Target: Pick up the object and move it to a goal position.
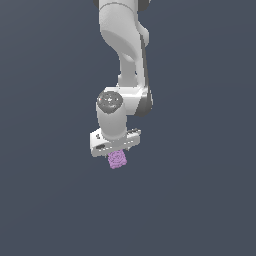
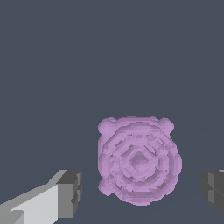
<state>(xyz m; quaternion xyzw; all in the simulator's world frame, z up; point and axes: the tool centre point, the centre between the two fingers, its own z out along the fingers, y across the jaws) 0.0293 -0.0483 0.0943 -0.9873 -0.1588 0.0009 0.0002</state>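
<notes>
Tool [image 2: 140,192] fingers flank object [image 2: 138,160], gaps both sides

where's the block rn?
Exterior view: block sits centre frame, right beneath the gripper. Wrist view: it lies between the open fingers, touching neither.

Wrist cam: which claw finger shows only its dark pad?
The finger clipped by the frame, all dark grey. The other finger shows a pale grey body behind its dark pad. Neither touches the purple block.
</notes>
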